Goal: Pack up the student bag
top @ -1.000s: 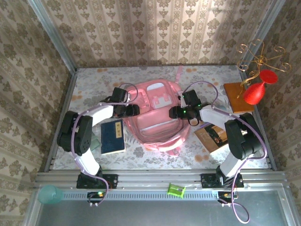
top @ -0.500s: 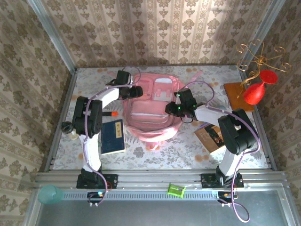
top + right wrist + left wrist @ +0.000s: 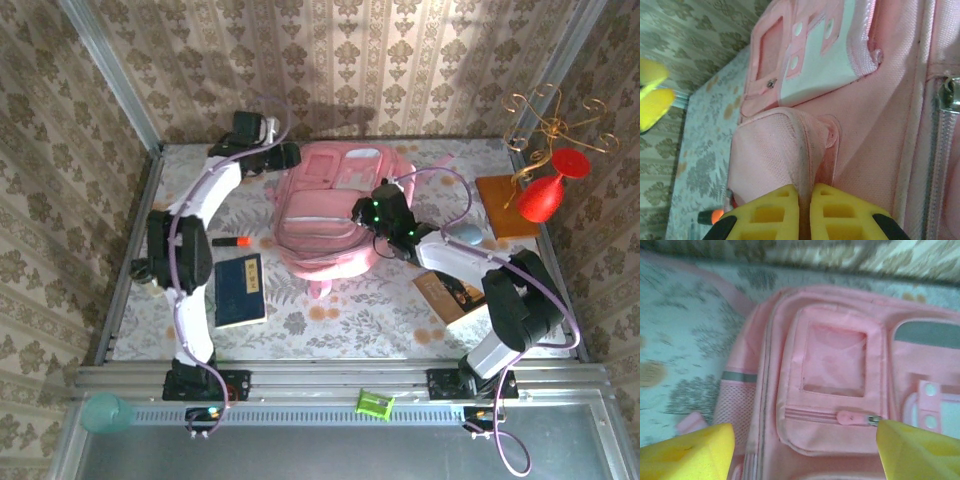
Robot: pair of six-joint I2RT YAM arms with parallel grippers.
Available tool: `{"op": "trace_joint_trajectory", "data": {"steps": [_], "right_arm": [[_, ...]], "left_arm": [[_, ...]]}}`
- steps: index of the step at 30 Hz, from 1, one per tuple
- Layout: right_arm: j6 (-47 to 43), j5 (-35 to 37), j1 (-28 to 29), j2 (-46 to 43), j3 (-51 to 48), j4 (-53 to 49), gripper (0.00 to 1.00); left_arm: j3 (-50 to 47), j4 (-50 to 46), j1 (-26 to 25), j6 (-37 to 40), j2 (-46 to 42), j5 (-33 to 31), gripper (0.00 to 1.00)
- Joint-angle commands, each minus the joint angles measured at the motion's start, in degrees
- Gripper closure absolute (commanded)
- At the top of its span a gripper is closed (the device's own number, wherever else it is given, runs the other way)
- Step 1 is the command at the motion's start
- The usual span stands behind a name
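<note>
The student bag (image 3: 322,215) is a big pink backpack lying front-up in the middle of the table. My right gripper (image 3: 362,213) is at its right side, and in the right wrist view the yellow fingers (image 3: 771,215) are shut on a raised fold of the bag's pink fabric (image 3: 790,150). My left gripper (image 3: 290,156) hangs at the bag's back left corner. In the left wrist view it (image 3: 805,455) is open above a front pocket, with a zip pull (image 3: 855,418) between the fingertips (image 3: 690,452) and nothing held.
Left of the bag lie a blue book (image 3: 240,290) and an orange marker (image 3: 232,242). A brown book (image 3: 450,292) lies at the right, by a blue-grey object (image 3: 466,236). A red vase (image 3: 545,195) on a wooden block stands back right. A green item (image 3: 375,404) rests on the front rail.
My right gripper has shut on the bag's fabric, and the bag has shifted toward the back. The left arm has swung from the bag's left side to its back left corner.
</note>
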Motion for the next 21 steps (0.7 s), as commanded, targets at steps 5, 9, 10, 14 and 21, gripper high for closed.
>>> {"op": "trace_joint_trajectory", "data": {"steps": [5,9,10,14,21], "right_arm": [[7.3,12.6,4.7,0.0,2.1,15.3,0.99],[6.5,16.3,7.8,0.9,2.9,14.4,0.99],[6.6,17.4,8.5,1.2,2.6,15.2,0.99],[7.5,19.9,11.2,2.8,1.7,19.4,0.98],[11.7,16.6,12.2,5.8,4.1,19.8,0.98]], "left_arm": [[-25.7,7.5,-2.1,-2.7,-25.7,-7.8,0.23],[-39.2,7.5,-3.8,-4.3,-37.9,-13.0,0.22],[-41.8,6.7,-3.9,-4.8,-40.6,-14.1,0.22],[-49.6,4.2,-4.3,-5.3,-50.1,-14.8,0.21],[-54.9,-7.9,-4.4,-3.4,-63.7,-17.3,0.17]]}}
